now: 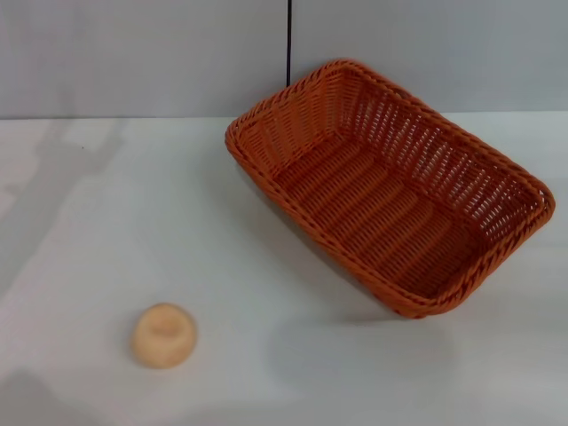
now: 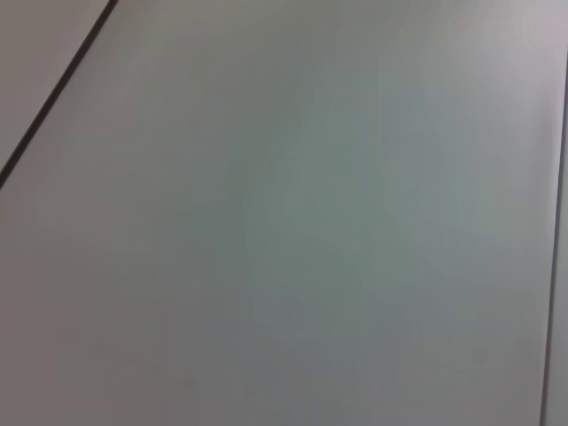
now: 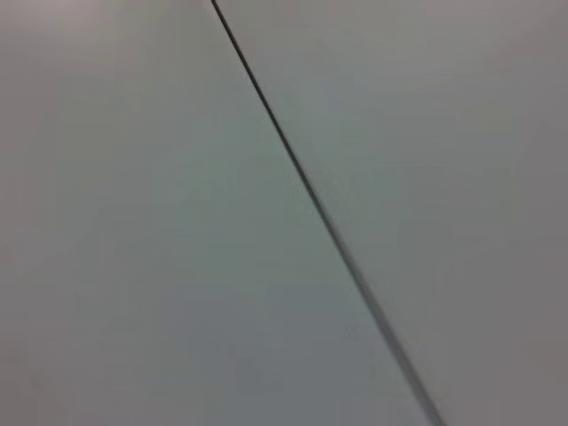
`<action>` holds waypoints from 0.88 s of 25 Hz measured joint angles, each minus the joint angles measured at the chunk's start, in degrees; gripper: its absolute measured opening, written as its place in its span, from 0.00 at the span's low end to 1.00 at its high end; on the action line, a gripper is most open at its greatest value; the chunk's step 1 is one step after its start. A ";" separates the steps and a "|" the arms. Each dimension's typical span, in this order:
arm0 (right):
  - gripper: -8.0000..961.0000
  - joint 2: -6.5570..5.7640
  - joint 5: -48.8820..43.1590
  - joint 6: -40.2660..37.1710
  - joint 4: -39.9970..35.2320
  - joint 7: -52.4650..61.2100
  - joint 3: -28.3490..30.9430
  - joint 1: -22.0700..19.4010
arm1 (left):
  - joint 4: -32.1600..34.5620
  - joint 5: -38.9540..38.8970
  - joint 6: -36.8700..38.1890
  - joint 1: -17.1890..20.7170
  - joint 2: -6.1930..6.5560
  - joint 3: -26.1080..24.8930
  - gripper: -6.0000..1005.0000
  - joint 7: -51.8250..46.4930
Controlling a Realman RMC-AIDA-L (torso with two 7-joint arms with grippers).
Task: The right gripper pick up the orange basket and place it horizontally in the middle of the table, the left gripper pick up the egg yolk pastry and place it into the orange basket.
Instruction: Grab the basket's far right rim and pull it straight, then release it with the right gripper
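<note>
The orange basket (image 1: pixel 390 182) lies empty on the white table (image 1: pixel 266 355), at the back right in the head view, turned at a slant with one corner toward the back wall. The egg yolk pastry (image 1: pixel 163 335), a small round pale bun, sits alone on the table at the front left. Neither gripper shows in any view. Both wrist views show only a plain grey surface crossed by a thin dark line.
A grey wall (image 1: pixel 133 53) with a dark vertical seam (image 1: pixel 289 40) stands behind the table. Bare tabletop stretches between the pastry and the basket and across the left side.
</note>
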 joint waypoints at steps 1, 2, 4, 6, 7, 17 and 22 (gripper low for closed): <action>0.56 -0.41 -1.55 -0.03 -1.65 3.03 -0.81 -0.20 | 0.11 -0.01 0.10 -0.07 0.00 -0.09 0.84 0.05; 0.56 -1.05 -3.22 -0.11 -3.60 6.64 -1.72 -0.30 | 0.27 -0.08 0.16 -0.15 0.00 -0.15 0.84 0.17; 0.56 -2.48 -6.95 -0.42 -8.39 14.23 -4.47 -0.46 | 0.71 -0.22 0.17 -0.30 0.00 -0.07 0.84 0.56; 0.56 -4.67 -11.71 -1.25 -14.60 23.72 -8.25 -0.55 | 1.01 -0.35 0.17 -0.43 0.00 0.19 0.84 0.87; 0.56 -5.98 -14.09 -1.92 -17.52 28.56 -10.10 -0.48 | 1.19 -0.36 0.21 -0.43 0.00 0.22 0.84 1.03; 0.56 -15.30 -40.73 -10.10 -43.02 64.86 -21.54 5.49 | 3.12 -0.22 -0.10 0.09 -0.02 0.26 0.83 3.70; 0.56 -16.46 -56.96 -13.29 -46.75 69.88 -22.40 13.52 | 3.74 -0.07 -0.15 0.13 -0.04 0.27 0.83 3.72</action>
